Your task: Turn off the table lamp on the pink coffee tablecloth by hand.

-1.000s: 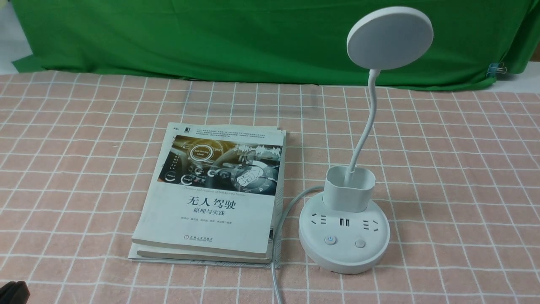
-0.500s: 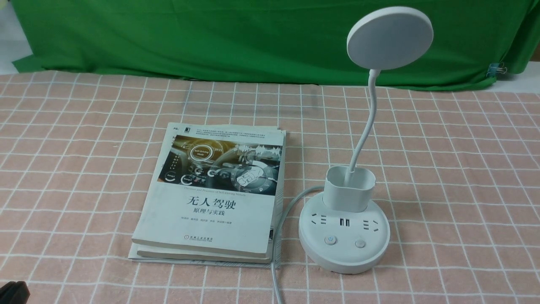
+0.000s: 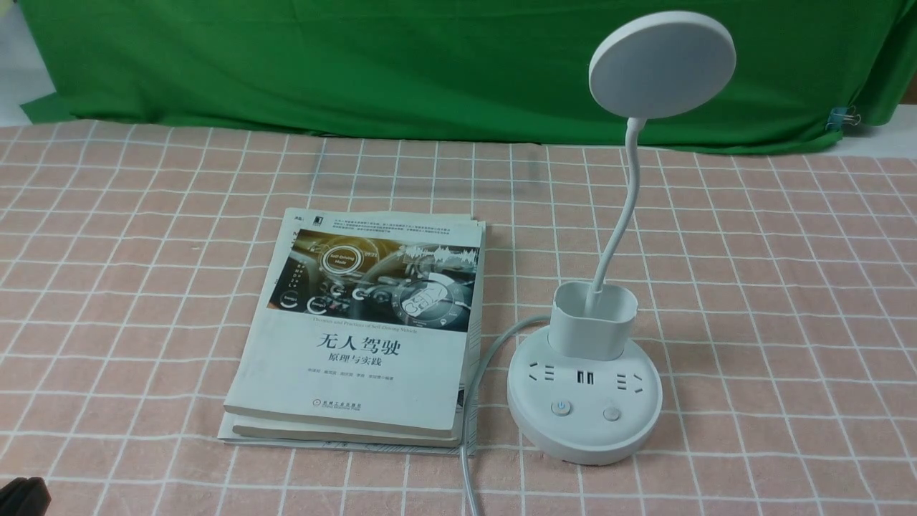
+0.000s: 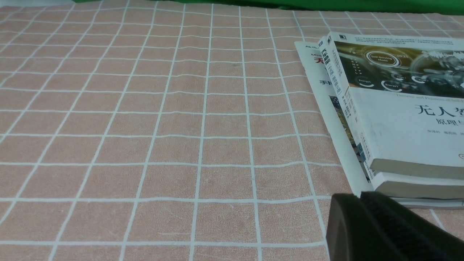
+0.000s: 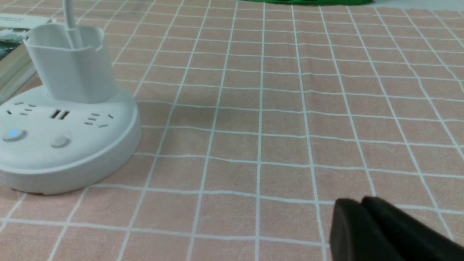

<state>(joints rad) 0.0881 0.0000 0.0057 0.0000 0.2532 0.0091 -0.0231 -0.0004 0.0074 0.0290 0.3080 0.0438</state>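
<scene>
The white table lamp (image 3: 584, 401) stands on the pink coffee tablecloth (image 3: 752, 287) right of centre, with its disc head (image 3: 662, 64) high on a bent neck. Its base carries a blue-lit button (image 3: 561, 408) and a plain button (image 3: 611, 413). The base also shows in the right wrist view (image 5: 65, 145), blue button lit (image 5: 12, 133). My right gripper (image 5: 359, 204) is slightly open and empty, low over the cloth, well to the side of the base. My left gripper (image 4: 357, 197) is shut and empty, by the books' near corner; a black bit of it shows in the front view (image 3: 21, 494).
A stack of books (image 3: 365, 330) lies left of the lamp, also in the left wrist view (image 4: 398, 108). The lamp's grey cable (image 3: 469, 430) runs between books and base toward the front edge. A green backdrop cloth (image 3: 358, 64) hangs at the back.
</scene>
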